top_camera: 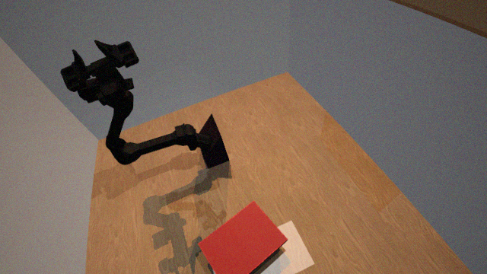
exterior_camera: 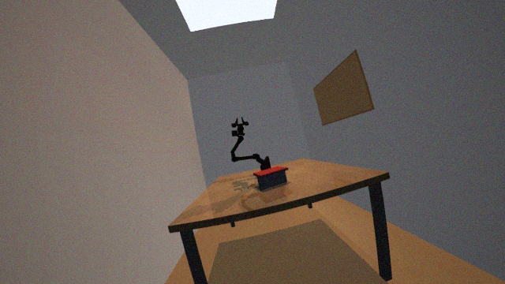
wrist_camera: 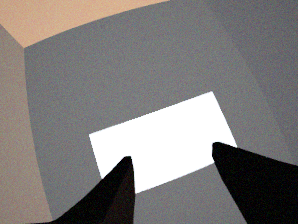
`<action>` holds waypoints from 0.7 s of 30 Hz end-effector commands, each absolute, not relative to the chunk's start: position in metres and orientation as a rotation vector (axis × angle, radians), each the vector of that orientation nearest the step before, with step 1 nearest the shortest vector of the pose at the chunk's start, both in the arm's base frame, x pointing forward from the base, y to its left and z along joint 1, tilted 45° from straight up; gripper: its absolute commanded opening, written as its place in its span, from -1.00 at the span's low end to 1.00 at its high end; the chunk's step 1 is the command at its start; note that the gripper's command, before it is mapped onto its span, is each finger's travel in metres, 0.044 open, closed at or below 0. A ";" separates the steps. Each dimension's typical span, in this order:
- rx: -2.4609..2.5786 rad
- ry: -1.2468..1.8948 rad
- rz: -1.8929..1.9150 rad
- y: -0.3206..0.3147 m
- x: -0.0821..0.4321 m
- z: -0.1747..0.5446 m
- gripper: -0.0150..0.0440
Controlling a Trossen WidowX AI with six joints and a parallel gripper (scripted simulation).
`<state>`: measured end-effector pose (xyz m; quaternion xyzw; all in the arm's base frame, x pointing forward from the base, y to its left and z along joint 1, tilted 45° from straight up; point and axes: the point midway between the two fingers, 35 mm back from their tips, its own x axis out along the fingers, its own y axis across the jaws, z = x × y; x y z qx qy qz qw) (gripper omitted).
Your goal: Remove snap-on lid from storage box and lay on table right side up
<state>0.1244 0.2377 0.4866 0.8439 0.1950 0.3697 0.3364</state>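
Note:
The red lid [top_camera: 243, 237] [exterior_camera: 271, 171] sits on top of the dark blue storage box [exterior_camera: 272, 181], which stands on the table [top_camera: 297, 152] [exterior_camera: 327, 177]. In the top view the lid hides nearly all of the box, and the frame's lower edge cuts it off. My gripper [top_camera: 84, 46] [exterior_camera: 240, 118] [wrist_camera: 173, 156] is open with nothing between its fingers. It points upward, high above the table and well away from the box and lid. The wrist view shows only walls, the ceiling and the bright ceiling panel beyond the fingertips.
The arm's dark base [top_camera: 214, 148] stands on the table behind the box. A pale flat patch [top_camera: 298, 245] lies beside the box in the top view. The arm's shadow falls on the table left of the box. A wall rises along the left side, and a brown board [exterior_camera: 345, 88] hangs on the right wall.

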 end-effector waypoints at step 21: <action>1.228 0.224 -0.055 0.145 0.310 0.251 0.31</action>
